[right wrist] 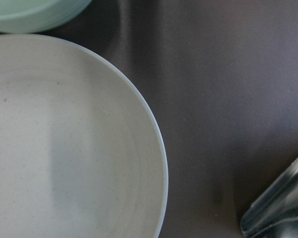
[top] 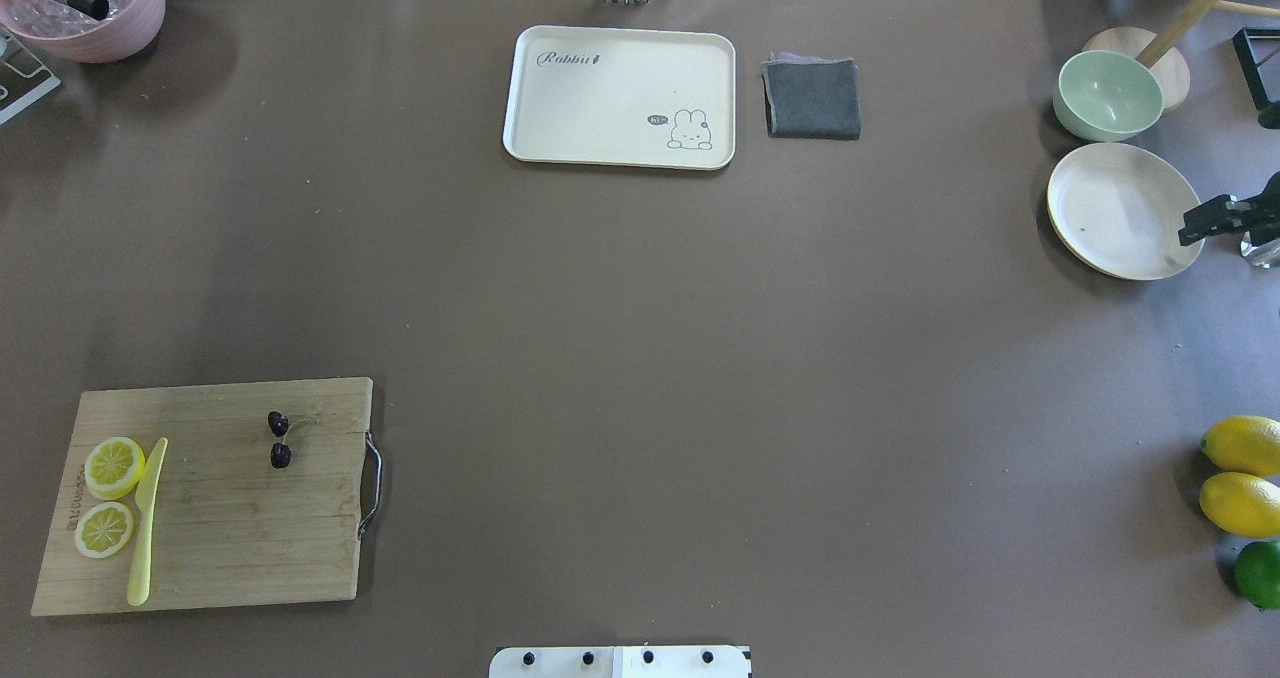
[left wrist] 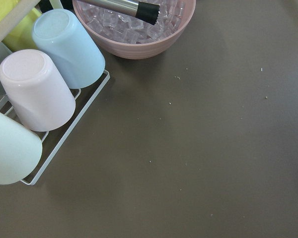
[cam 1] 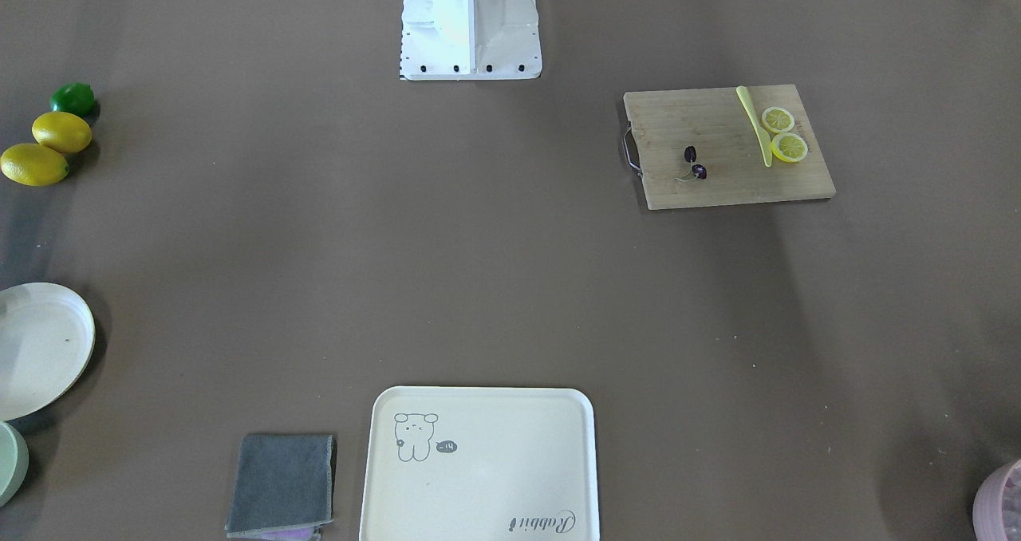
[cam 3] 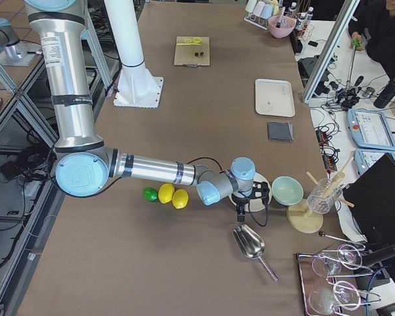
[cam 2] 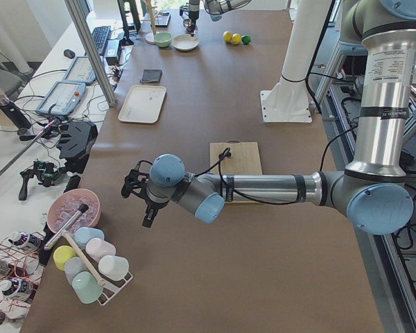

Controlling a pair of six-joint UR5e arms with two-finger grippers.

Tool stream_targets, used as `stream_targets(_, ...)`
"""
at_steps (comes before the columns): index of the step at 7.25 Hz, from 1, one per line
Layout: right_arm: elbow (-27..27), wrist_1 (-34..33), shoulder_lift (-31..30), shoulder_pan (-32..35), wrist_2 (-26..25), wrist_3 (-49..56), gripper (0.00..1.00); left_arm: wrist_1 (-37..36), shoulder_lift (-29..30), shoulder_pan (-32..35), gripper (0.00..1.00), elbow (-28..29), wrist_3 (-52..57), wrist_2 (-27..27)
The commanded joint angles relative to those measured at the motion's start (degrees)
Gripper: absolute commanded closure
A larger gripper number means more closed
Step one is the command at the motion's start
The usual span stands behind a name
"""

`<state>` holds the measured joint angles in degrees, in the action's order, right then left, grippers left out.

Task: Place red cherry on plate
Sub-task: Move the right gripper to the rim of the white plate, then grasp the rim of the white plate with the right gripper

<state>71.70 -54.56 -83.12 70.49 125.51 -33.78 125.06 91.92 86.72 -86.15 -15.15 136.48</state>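
At the far left, the left pincer (cam 2: 139, 200) hangs over the counter (top: 640, 358) near a pink bowl of ice (cam 2: 73, 211). It is open. On the wooden cutting board (top: 230, 518) the two red cherries lie at about 2 o'clock from the lemon slices (top: 113, 466) and the yellow knife (top: 146, 523), apart from both. Toward 12 o'clock on the counter sit a cream tray (top: 600, 108) and a grey cloth (top: 812, 98). At the right end is the plate (top: 1110, 208), with a green bowl (top: 1108, 93) at its 12 o'clock. The right pincer (top: 1192, 230) hovers over the plate's 3 o'clock rim, and I cannot make out its jaws.
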Motion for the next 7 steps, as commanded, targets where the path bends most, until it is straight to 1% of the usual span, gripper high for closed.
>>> stream_targets(1,0.81,0.24,0.06,-0.09,-0.09,-7.24,0.74,0.01,0.02,-0.06,0.02,-0.07,0.03,0.01)
stream_targets(2,0.55,0.24,0.59,-0.35,-0.26,-7.26,0.80,0.09,0.02,0.03,0.02,-0.07,0.03,0.01)
stream_targets(7,-0.07,0.24,-0.11,-0.97,-0.26,-7.35,0.77,0.10,0.02,0.03,0.02,-0.50,-0.05,0.01)
